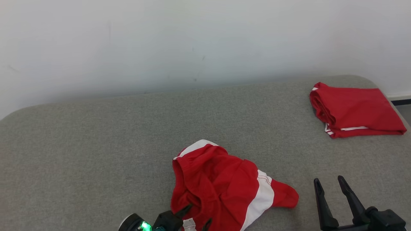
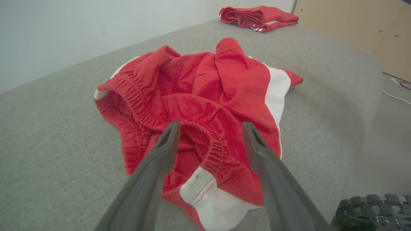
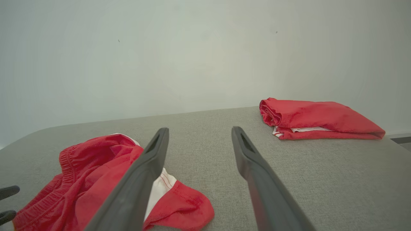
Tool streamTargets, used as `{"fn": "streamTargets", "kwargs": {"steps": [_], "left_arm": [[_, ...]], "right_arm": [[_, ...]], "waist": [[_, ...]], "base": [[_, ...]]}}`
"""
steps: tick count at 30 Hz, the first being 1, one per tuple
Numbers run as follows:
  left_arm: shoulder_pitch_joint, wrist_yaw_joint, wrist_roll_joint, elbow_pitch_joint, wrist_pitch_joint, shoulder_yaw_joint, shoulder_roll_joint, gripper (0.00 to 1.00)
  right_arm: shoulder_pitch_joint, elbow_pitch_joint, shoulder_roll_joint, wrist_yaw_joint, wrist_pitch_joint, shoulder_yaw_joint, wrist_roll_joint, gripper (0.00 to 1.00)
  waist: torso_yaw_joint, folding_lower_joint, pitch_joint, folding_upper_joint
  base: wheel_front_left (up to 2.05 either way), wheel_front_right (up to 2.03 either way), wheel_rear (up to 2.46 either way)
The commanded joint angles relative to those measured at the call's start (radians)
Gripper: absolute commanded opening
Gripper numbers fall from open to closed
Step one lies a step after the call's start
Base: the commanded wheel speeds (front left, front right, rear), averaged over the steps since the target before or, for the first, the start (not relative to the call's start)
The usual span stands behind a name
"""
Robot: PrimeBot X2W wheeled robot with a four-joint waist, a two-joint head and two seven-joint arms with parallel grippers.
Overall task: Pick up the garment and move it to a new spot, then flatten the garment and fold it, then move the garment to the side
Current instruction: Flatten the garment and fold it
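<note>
garments 2: crumpled garment (image 1: 221,189), folded garment (image 1: 353,110) | fingers (image 1: 322,205) 4: left gripper (image 2: 210,126) 2, right gripper (image 1: 328,180) 2 | grey surface (image 1: 96,144) 1

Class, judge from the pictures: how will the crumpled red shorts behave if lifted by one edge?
Probably floppy: the shorts lie in soft folds, so they should drape. Likely light: the cloth looks thin. The gathered waistband probably offers a bunched grip.

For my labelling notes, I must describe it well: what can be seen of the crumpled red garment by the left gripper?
The crumpled red garment looks like soft knit shorts, red with a white side stripe and a gathered elastic waistband. It lies bunched, waistband gaping, on the grey fabric surface. The open left gripper straddles the waistband; contact is unclear.
</note>
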Motion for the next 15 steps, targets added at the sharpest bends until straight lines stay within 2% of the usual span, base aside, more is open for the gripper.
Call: {"fn": "streamTargets", "kwargs": {"steps": [1, 6, 7, 8, 9, 10, 15], "left_arm": [[-0.017, 0.002, -0.021, 0.023, 0.015, -0.033, 0.019, 1.0], [-0.03, 0.002, -0.085, 0.082, 0.039, -0.075, 0.036, 1.0], [-0.027, 0.002, -0.095, 0.093, 0.045, -0.083, 0.034, 0.87], [-0.027, 0.002, -0.103, 0.103, 0.051, -0.09, 0.035, 0.42], [-0.027, 0.002, -0.111, 0.111, 0.054, -0.097, 0.035, 0.12], [-0.03, 0.002, -0.117, 0.116, 0.049, -0.104, 0.035, 0.0], [-0.042, 0.002, -0.135, 0.144, 0.021, -0.111, 0.033, 0.0]], "right_arm": [[-0.007, 0.002, -0.005, -0.002, -0.001, -0.002, 0.006, 1.0], [-0.011, 0.004, -0.003, -0.002, -0.001, -0.005, 0.005, 1.0], [-0.01, 0.002, -0.003, -0.002, -0.001, -0.01, 0.004, 1.0], [-0.009, 0.001, -0.002, -0.002, 0.0, -0.012, 0.003, 1.0], [-0.006, 0.0, -0.002, -0.002, -0.001, -0.014, 0.002, 1.0], [-0.005, -0.001, -0.002, -0.002, 0.0, -0.016, 0.0, 1.0], [0.001, -0.004, 0.001, -0.002, 0.0, -0.025, -0.007, 1.0]], "waist": [[-0.029, -0.0002, 0.013, -0.0001], [-0.046, -0.0002, 0.014, -0.0001], [-0.047, -0.0002, 0.013, -0.0001], [-0.047, -0.0002, 0.012, -0.0001], [-0.046, -0.0002, 0.012, -0.0001], [-0.044, -0.0002, 0.012, -0.0001], [-0.02, -0.0002, 0.006, -0.0001]], "base": [[0.0, 0.0, 0.0], [0.0, 0.0, 0.0], [0.0, 0.0, 0.0], [0.0, 0.0, 0.0], [0.0, 0.0, 0.0], [0.0, 0.0, 0.0], [0.0, 0.0, 0.0]]}}
